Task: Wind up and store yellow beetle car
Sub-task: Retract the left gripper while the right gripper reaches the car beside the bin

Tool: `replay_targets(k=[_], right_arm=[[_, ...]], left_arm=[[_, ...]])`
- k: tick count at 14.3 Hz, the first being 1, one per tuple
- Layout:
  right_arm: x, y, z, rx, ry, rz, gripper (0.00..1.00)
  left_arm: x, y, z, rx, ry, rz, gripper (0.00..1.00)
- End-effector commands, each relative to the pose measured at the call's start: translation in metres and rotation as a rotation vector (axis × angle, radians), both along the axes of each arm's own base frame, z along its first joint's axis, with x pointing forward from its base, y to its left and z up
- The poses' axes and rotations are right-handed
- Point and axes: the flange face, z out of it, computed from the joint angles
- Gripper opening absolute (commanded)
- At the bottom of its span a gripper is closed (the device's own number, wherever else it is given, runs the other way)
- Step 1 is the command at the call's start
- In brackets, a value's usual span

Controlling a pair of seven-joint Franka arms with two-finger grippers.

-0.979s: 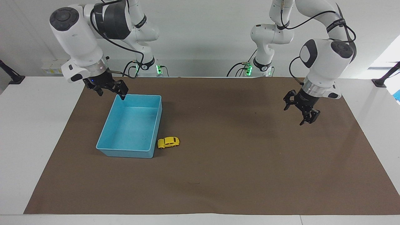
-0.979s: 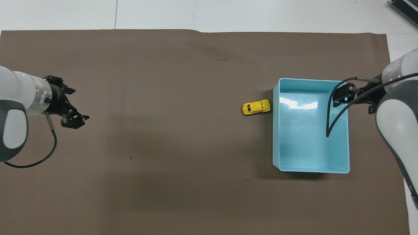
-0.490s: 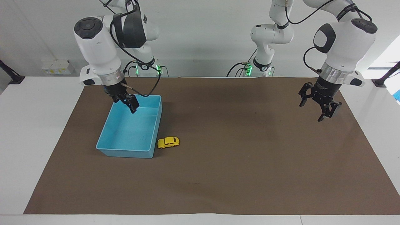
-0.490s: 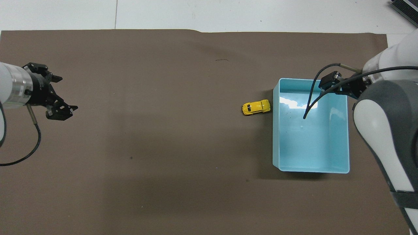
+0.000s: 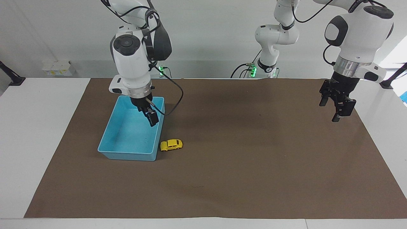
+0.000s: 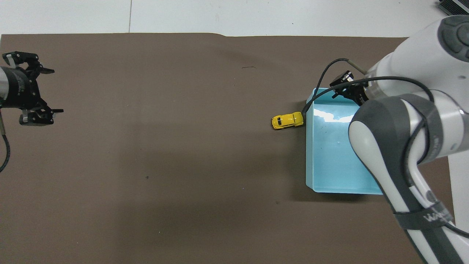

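Overhead view: the glossy rounded yellow beetle car (image 6: pixel 287 120) sits on the brown paper mat (image 6: pixel 165 154) touching the empty blue plastic bin (image 6: pixel 329 172) at its 9 o'clock. Right gripper (image 5: pixel 153 118) hangs over the bin, left gripper (image 6: pixel 34 90) over the mat; both jaws open.

Right end effector (image 5: pixel 152 118) moved over blue bin (image 5: pixel 109 135).
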Motion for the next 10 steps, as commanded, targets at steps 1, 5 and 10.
replay_targets(k=[1, 5, 10], right_arm=[[0.005, 0.020, -0.024, -0.029, -0.025, -0.106, 1.00], [0.016, 0.049, -0.070, -0.048, -0.065, -0.234, 1.00], [0.025, 0.074, -0.146, -0.052, -0.123, -0.416, 1.00]], left_arm=[[0.013, 0.007, 0.002, 0.126, 0.008, -0.268, 1.00], [0.012, 0.020, 0.005, 0.289, 0.024, -0.752, 1.00], [-0.005, 0.012, -0.008, 0.294, 0.166, -1.026, 1.00]])
